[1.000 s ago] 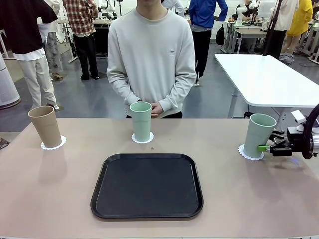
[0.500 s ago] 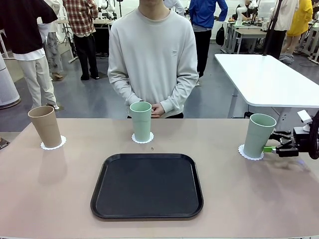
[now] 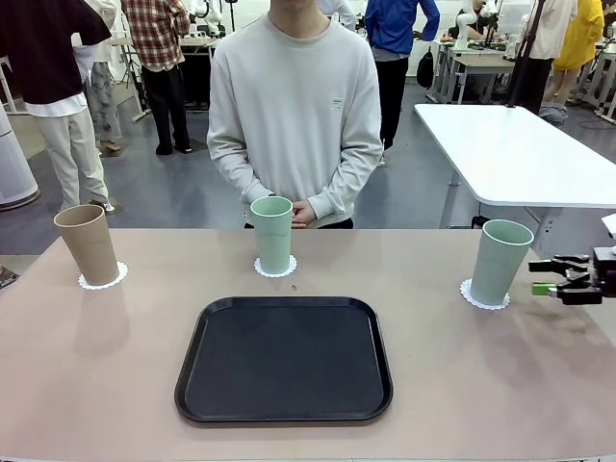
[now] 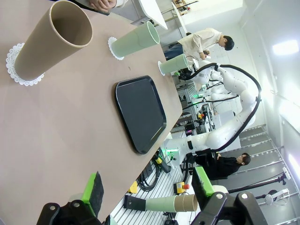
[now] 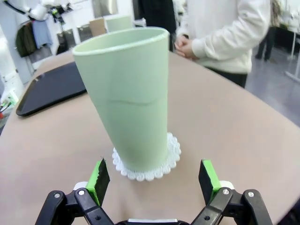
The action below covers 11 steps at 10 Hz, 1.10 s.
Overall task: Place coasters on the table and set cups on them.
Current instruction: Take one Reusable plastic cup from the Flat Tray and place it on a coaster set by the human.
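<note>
In the front view, three tapered matte tumblers are seen upright on lacy scalloped paper coasters along the far side of the smooth beige worktop: a tan tumbler near the left edge, a mint tumbler at the middle before the person's clasped hands, and another mint tumbler on its coaster near the right edge. A black rounded tray lies toward the near edge. The right pincer is held released, apart from that tumbler.

In the left wrist view, the left pincer is spread wide above the worktop.

In the right wrist view, green pads are parted before the mint tumbler.
</note>
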{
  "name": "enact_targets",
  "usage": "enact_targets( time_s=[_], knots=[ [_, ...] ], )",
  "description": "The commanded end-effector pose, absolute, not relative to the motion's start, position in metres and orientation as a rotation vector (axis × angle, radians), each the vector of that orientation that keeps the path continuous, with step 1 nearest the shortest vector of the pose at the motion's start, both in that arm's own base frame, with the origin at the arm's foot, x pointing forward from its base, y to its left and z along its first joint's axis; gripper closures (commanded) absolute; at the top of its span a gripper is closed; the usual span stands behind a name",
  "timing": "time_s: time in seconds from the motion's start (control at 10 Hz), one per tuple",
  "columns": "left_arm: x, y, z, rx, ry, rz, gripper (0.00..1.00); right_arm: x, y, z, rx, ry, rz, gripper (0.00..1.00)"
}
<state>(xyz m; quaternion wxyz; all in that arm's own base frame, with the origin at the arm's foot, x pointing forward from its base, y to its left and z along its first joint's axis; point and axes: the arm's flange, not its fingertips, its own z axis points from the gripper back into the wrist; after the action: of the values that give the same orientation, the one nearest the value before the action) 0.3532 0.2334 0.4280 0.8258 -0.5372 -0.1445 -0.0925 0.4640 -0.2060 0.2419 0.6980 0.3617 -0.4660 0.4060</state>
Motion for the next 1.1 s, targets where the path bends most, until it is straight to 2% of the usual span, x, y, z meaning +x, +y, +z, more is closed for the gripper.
enact_targets(
  time_s=[0.0,0.1,0.3,0.5,1.0],
  knots=[
    [0.353,0.233,0.431,-1.154,-0.313,-0.188,0.0,0.431,-0.202,0.294,0.715,-0.875,0.744,0.0],
    [0.353,0.233,0.431,-1.154,-0.313,-0.188,0.0,0.418,-0.201,0.319,0.703,-0.834,0.705,0.0],
    [0.353,0.233,0.431,-1.154,-0.313,-0.188,0.0,0.395,-0.202,0.379,0.692,-0.653,0.665,0.0],
    [0.353,0.233,0.431,-1.154,-0.313,-0.188,0.0,0.378,-0.19,0.433,0.681,-0.565,0.66,0.0],
    [0.353,0.233,0.431,-1.154,-0.313,-0.188,0.0,0.359,-0.108,0.517,0.381,-0.338,0.676,0.0]
  ],
)
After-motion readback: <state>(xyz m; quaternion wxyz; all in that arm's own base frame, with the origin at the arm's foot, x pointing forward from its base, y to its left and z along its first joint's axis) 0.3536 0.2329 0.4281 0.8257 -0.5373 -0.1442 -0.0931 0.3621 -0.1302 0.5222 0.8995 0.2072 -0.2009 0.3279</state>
